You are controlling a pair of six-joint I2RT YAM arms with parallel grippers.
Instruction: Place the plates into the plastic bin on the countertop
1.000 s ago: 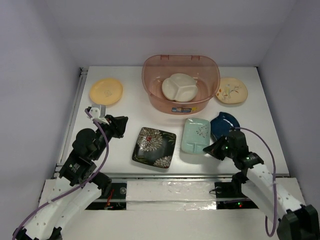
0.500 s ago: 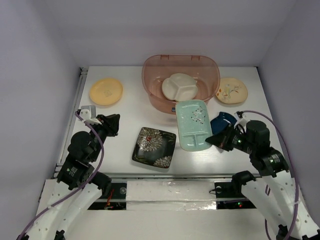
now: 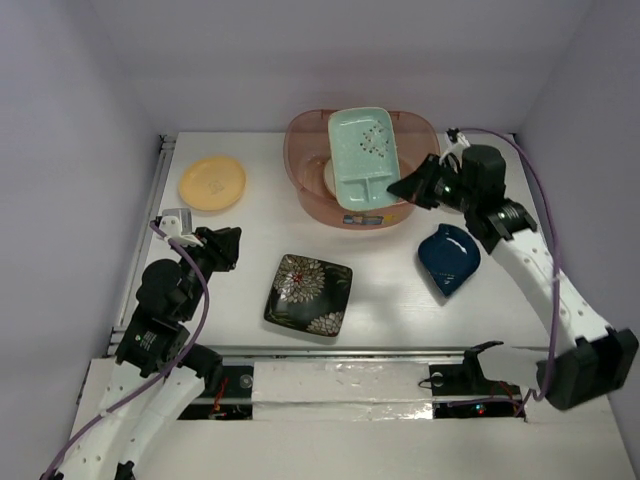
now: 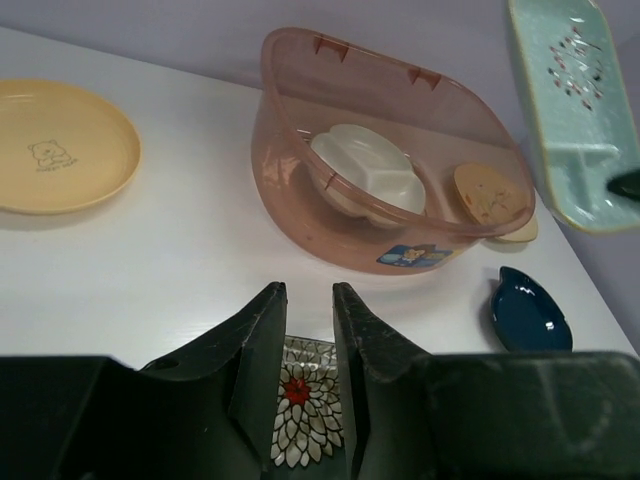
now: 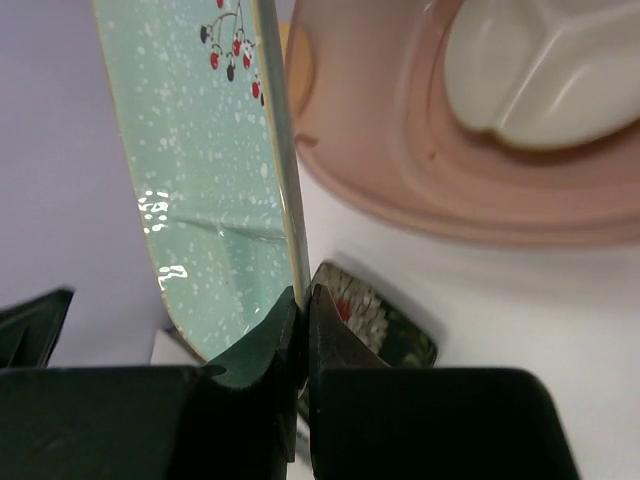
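Most of cream plate (image 3: 328, 177) hides beneath green plate (image 3: 362, 157).

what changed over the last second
The right gripper, shut on the green plate, lifted it off the countertop and carried it away to above the plastic bin. The yellow plate, black floral plate, blue plate and cream plate stayed put.

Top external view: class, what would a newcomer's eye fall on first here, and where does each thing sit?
The pale green divided plate stands out first. It is raised in the air close to the pinkish plastic bin at the back, pinched at its edge by the right end effector. Next come the black floral plate, lying flat near the front centre, and the dark blue leaf-shaped plate to its right.
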